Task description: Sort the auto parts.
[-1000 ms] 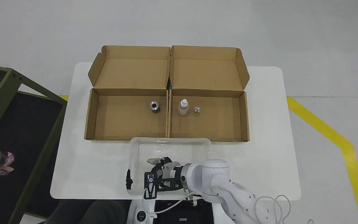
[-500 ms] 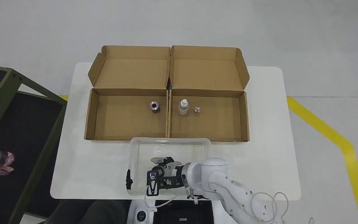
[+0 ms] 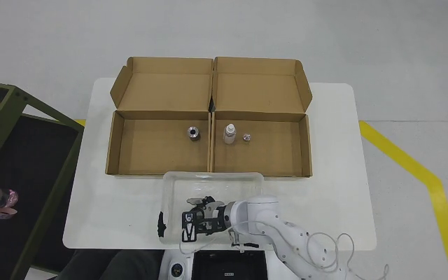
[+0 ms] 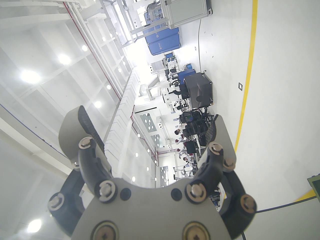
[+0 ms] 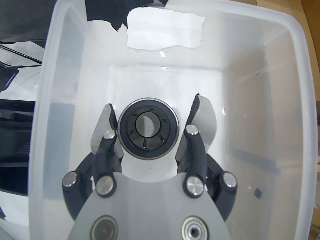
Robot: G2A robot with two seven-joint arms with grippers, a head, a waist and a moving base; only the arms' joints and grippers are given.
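Right gripper (image 5: 153,102) open, straddling bearing (image 5: 168,132) in clear bin (image 5: 287,81), frame centre; off-centre, uneven closure may kick it sideways. Left gripper (image 4: 148,114) open, empty.

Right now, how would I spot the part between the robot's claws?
Find the clear plastic bin at the table's robot-side edge, before two cardboard boxes. Inside, within the open right gripper, lies a black ring with a silver rim. The boxed parts are white or grey.

Two cardboard boxes (image 3: 150,150) (image 3: 276,154), one clear bin (image 3: 210,174), one black bearing (image 5: 150,148), three small boxed parts (image 3: 192,132) (image 3: 229,134) (image 3: 246,138)
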